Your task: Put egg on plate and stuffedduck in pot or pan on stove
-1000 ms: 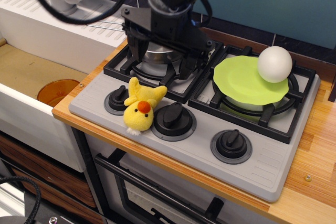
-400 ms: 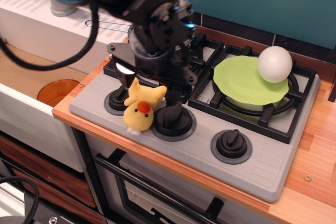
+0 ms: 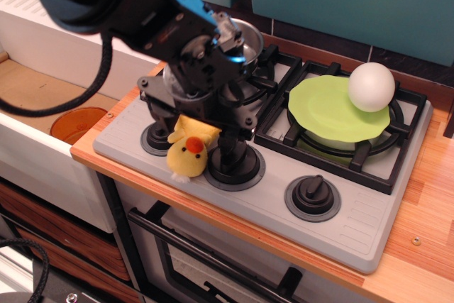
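The yellow stuffedduck (image 3: 187,155) lies on the grey stove (image 3: 355,226) between the left and middle knobs. My black gripper (image 3: 193,133) is open and low over the duck, with one finger (image 3: 157,120) on its left and one finger (image 3: 231,144) on its right. Whether they touch it I cannot tell. The white egg (image 3: 371,86) rests on the far right rim of the lime-green plate (image 3: 323,110), which sits on the right burner. The steel pan (image 3: 242,36) sits on the left burner, mostly hidden behind my arm.
An orange bowl (image 3: 76,124) lies in the sink at the left. A black knob (image 3: 312,196) stands at the front right of the stove, another (image 3: 235,162) beside the duck. A wooden counter (image 3: 425,204) runs along the right. White drainboard at back left.
My arm has come down and forward-left from above the pan to the duck. The open fingers now straddle the duck's upper body. Duck, egg and plate have not moved.
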Controlling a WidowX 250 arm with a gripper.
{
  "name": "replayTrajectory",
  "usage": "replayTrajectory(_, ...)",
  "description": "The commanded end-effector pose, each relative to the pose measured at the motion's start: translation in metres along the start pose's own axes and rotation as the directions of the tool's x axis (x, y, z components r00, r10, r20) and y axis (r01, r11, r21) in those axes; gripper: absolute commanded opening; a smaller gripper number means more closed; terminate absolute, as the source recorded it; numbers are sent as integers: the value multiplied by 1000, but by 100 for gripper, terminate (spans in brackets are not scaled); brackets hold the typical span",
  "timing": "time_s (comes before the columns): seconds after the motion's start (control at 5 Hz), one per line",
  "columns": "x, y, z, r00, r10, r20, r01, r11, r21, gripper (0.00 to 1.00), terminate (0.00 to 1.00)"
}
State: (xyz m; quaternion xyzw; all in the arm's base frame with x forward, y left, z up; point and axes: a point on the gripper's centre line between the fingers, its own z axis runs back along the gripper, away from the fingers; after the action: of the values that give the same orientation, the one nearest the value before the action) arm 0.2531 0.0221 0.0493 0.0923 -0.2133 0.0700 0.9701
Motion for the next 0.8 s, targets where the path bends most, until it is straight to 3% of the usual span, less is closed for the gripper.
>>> replayTrajectory(0.0,-2,1,-10,999,18,39,-17,1000,-17,100,0)
replayTrajectory(0.4,-9,3,-12,999,22,46,-21,1000,-15,100,0)
replayTrajectory(0.6,-10,-4,-13,998,49,40,-49,999,8,0,0)
